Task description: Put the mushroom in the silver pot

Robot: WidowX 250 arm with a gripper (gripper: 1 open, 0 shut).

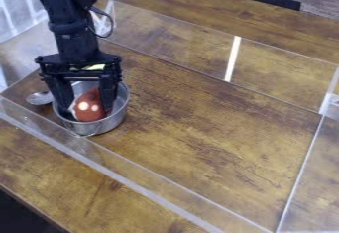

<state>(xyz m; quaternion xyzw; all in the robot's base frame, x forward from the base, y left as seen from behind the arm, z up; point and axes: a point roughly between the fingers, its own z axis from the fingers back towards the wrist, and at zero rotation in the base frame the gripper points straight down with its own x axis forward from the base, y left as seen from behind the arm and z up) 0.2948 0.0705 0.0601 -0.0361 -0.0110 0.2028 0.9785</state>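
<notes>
Release step, by the look of it. Mushroom sits down inside the silver pot, below the rim, red cap showing towards the camera with pale spots on it. Pot stands upright on the tabletop, near the corner where the clear strip runs past.

Claw is over the pot, fingers spread wide, one to each side of the mushroom. Nothing gripped that I can make out; there looks to be room between the cap and the fingers. Whether a fingertip brushes the pot's inner wall, cannot tell.

Judgement: the placing is as good as done, with only the withdrawal left. Next move calls for a straight, slow lift with the fingers kept wide, until the tips are above the rim, and only then any sideways travel. Risk: a finger catching the rim and dragging the light pot, or nudging the mushroom on the way up. Spoon-like piece lies just beside the pot, so a drift that way could disturb it as well.

Lie of the mushroom: on its side, or tipped well over, I think. Rounded cap faces the camera; a pale patch shows at its left edge in the view, perhaps stem, perhaps only shine off the steel. Long axis, crown to stem end, therefore uncertain: likely slanting away from the camera and somewhat to the left of the view. Stem end too poorly seen to fix the direction better.
</notes>
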